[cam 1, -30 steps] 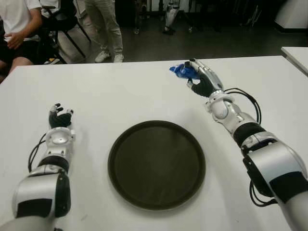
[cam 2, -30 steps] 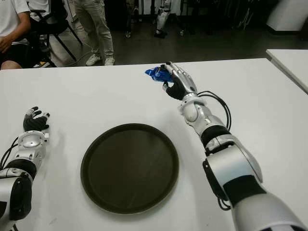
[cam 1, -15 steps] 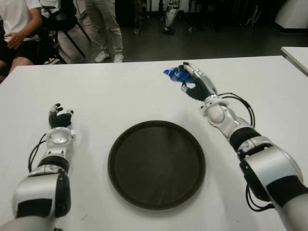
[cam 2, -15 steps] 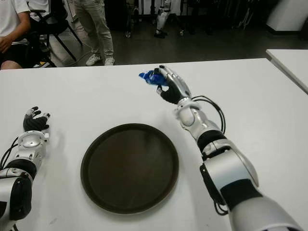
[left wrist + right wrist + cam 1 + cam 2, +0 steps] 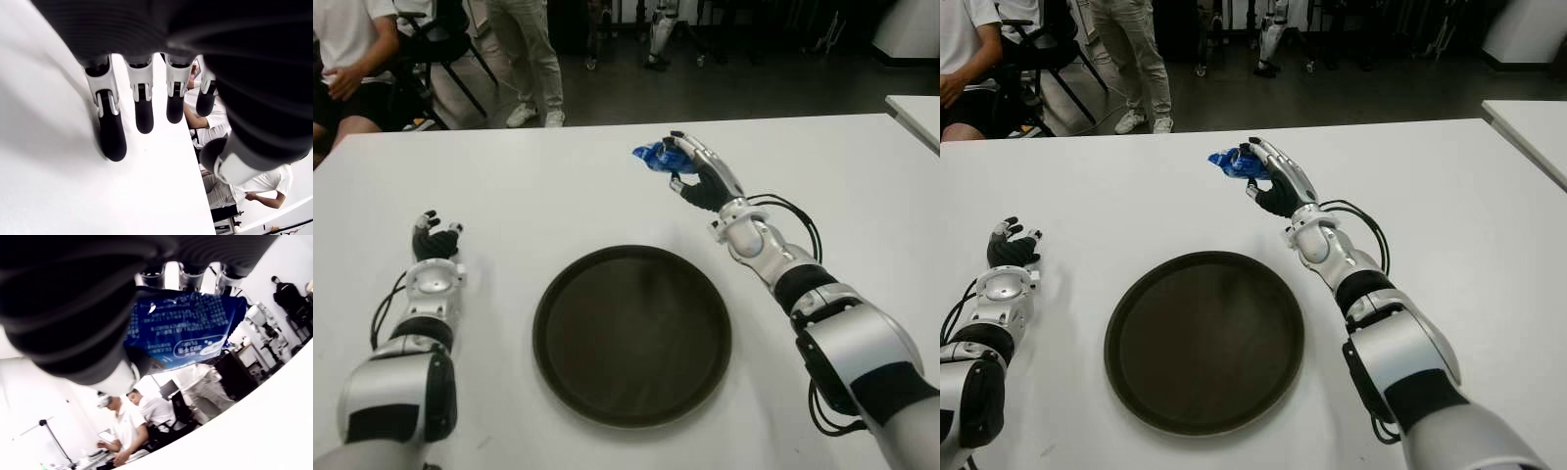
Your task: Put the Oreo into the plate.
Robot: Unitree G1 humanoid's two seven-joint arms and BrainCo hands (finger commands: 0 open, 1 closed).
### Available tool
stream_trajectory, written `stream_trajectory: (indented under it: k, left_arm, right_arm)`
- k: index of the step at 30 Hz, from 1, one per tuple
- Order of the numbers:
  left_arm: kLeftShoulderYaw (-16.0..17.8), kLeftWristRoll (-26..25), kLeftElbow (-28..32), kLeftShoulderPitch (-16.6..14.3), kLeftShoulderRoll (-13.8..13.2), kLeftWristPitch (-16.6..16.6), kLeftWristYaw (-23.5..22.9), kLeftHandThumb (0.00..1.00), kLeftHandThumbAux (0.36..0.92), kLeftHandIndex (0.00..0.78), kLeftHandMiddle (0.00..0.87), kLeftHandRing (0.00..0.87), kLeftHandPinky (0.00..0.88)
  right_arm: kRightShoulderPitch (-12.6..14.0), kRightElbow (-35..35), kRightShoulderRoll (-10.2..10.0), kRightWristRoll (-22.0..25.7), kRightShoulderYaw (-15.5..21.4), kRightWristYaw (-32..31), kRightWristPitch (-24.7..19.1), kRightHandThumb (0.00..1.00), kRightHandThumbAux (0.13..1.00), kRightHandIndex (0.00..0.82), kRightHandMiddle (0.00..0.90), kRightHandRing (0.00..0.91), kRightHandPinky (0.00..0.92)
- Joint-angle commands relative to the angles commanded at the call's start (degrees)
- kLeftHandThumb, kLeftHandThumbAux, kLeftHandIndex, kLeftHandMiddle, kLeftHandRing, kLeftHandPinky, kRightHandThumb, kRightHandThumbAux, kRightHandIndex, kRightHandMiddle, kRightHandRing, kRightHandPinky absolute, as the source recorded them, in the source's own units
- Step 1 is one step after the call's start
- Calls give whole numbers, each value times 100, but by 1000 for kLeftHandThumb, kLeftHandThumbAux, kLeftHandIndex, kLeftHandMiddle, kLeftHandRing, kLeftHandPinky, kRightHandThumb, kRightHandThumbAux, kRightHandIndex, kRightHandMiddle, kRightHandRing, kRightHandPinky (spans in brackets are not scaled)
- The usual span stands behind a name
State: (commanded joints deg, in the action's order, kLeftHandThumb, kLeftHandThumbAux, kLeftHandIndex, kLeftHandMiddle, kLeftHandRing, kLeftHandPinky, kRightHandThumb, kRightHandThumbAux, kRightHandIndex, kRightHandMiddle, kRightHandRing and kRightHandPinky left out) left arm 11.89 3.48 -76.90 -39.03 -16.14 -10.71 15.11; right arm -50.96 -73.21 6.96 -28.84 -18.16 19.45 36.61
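A blue Oreo packet is held in the air by my right hand, above the white table behind the plate. The right wrist view shows the blue packet pinched between the thumb and the fingers. The plate, a round dark tray with a raised rim, lies in the middle of the table, nearer to me than the packet and slightly to its left. My left hand shows at the left of the plate with relaxed fingers holding nothing.
The white table ends at a far edge with a dark floor beyond. A seated person and a standing person's legs are behind the far left. Another white table stands at the right.
My right hand has carried the Oreo packet leftward and slightly toward me, closer to the plate's far side. The left hand has not moved.
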Motion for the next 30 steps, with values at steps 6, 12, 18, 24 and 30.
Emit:
stream_trajectory:
  k: [6, 12, 18, 24, 30]
  left_arm:
    - [32, -2, -1, -1, 7, 6, 10, 174, 649, 38, 151, 138, 78]
    - [41, 15, -11, -6, 1, 35, -4, 168, 648, 37, 138, 124, 69]
    - [28, 29, -12, -10, 2, 53, -13, 165, 642, 39, 146, 130, 76]
    - [4, 48, -11, -12, -3, 76, -21, 166, 635, 26, 142, 125, 71]
    - [-16, 68, -13, -12, -6, 95, -8, 167, 626, 24, 147, 136, 89]
  right_arm:
    - [135, 104, 5, -83, -117, 45, 240, 700, 726, 413, 84, 75, 80]
    - [377, 336, -110, -250, -352, 143, 470, 699, 728, 413, 85, 99, 118]
    - [503, 480, -124, -303, -491, 30, 686, 697, 729, 413, 101, 144, 167]
    - [605, 574, -96, -373, -644, -60, 882, 699, 728, 413, 94, 147, 170]
    - [646, 615, -99, -492, -783, -75, 922, 699, 728, 413, 86, 124, 143]
